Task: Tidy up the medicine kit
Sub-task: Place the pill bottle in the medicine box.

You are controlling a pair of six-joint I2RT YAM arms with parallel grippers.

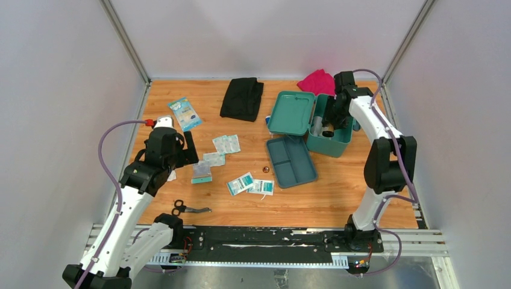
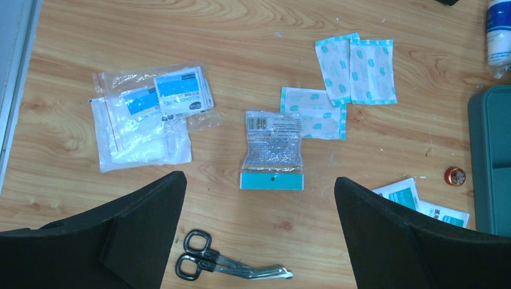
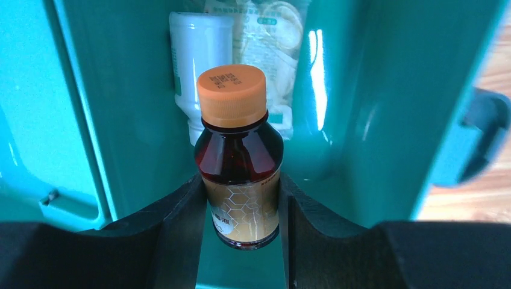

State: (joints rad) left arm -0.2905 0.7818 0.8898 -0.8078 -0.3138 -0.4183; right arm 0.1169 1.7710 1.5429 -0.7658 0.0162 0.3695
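Medicine kit [image 1: 330,143]: one, teal-green, far right of the table [image 1: 337,201], lid open and leaning left.
Inner tray [image 1: 291,161]: one, three compartments, out of the box, flat on the table at its near-left.
Right gripper [image 3: 241,208]: inside the kit, clamped on the brown bottle.
Brown bottle [image 3: 241,150]: one, orange cap pointing away from the gripper.
Other kit contents: one white bottle [image 3: 199,54] and one clear packet [image 3: 274,42], beyond the brown bottle.
Left gripper [image 2: 259,179]: fingers wide apart, holding nothing, above the left half of the table.
Plaster packets [image 2: 372,71]: three, flat; two overlapping, the third nearer.
Teal-edged bag [image 2: 272,150]: one, touching the nearest plaster packet.
Zip bag [image 2: 144,123]: one, left of the teal-edged bag.
Sachets [image 2: 402,194]: two, overlapping, left of the inner tray.
Scissors [image 2: 232,269]: one pair, near the table's near edge.
Small orange disc [image 2: 455,176]: one, just beside the inner tray.
Blue-white packet [image 1: 185,114]: one, far left.
Black cloth [image 1: 242,98]: one, folded, far centre.
Pink cloth [image 1: 316,81]: one, beyond the kit.
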